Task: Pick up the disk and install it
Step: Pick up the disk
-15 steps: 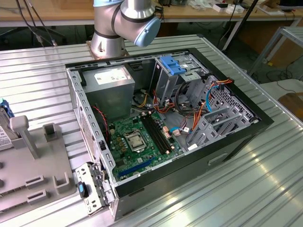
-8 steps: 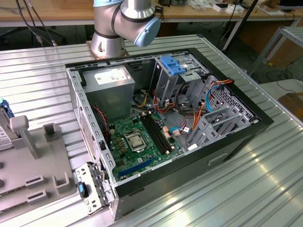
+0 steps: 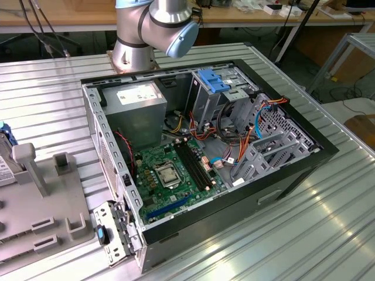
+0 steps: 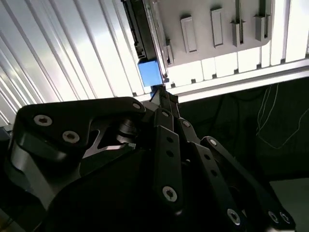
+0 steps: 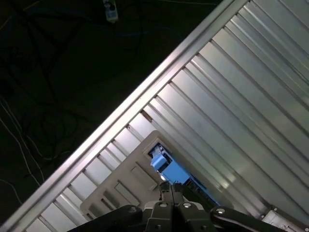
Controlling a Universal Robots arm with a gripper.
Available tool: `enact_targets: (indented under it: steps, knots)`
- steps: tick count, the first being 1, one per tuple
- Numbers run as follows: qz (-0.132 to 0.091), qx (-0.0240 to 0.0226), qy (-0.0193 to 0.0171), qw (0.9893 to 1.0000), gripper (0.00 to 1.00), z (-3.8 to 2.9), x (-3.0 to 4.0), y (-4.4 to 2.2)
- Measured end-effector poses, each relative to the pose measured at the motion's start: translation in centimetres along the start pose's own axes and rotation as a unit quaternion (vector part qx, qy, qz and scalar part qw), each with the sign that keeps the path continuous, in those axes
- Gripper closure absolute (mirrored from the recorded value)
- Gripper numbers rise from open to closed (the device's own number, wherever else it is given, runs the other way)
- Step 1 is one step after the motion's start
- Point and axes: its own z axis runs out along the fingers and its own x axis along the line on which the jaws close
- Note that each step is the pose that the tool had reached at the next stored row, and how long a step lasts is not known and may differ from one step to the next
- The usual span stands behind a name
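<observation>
The disk [image 4: 139, 29] stands on edge in a grey slotted holder [image 4: 217, 34] on the ribbed metal table. Its dark body ends in a bright blue rail [image 4: 149, 72]. In the exterior view the disk [image 3: 3, 167] is just visible at the far left edge, beside the holder [image 3: 41, 216]. My gripper [image 4: 162, 94] hangs above the disk's blue end, with its black fingers drawn together and nothing between them. In the first wrist view the gripper [image 5: 168, 189] lines up over the blue rail [image 5: 171, 170]. I cannot tell whether the tips touch it.
An open computer case [image 3: 205, 146] lies in the middle of the table. Inside it are a green motherboard [image 3: 176, 172], a grey power-supply box [image 3: 137, 108] and a metal drive cage with blue tabs [image 3: 214, 82]. The arm's base [image 3: 135, 41] stands behind the case. The table edge [image 5: 120, 121] runs close to the holder.
</observation>
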Motion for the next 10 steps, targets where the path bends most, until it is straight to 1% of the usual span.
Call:
enact_targets:
  steps: [1, 2, 4, 5, 8, 9, 10]
  knots:
    - [-0.01, -0.0002, 0.0004, 1.0, 0.89, 0.01, 0.0, 0.0]
    - [-0.025, -0.0005, 0.0012, 0.9997, 0.89, 0.0, 0.0, 0.0]
    - [-0.04, -0.0008, 0.0019, 0.9992, 0.89, 0.0, 0.0, 0.0]
    - [-0.05, -0.001, 0.0023, 0.9988, 0.89, 0.0, 0.0, 0.0]
    - [-0.077, -0.0016, 0.0035, 0.997, 0.89, 0.0, 0.0, 0.0]
    - [-0.088, -0.0019, 0.004, 0.9961, 0.89, 0.0, 0.0, 0.0]
    - [-0.096, -0.0021, 0.0043, 0.9953, 0.89, 0.0, 0.0, 0.0]
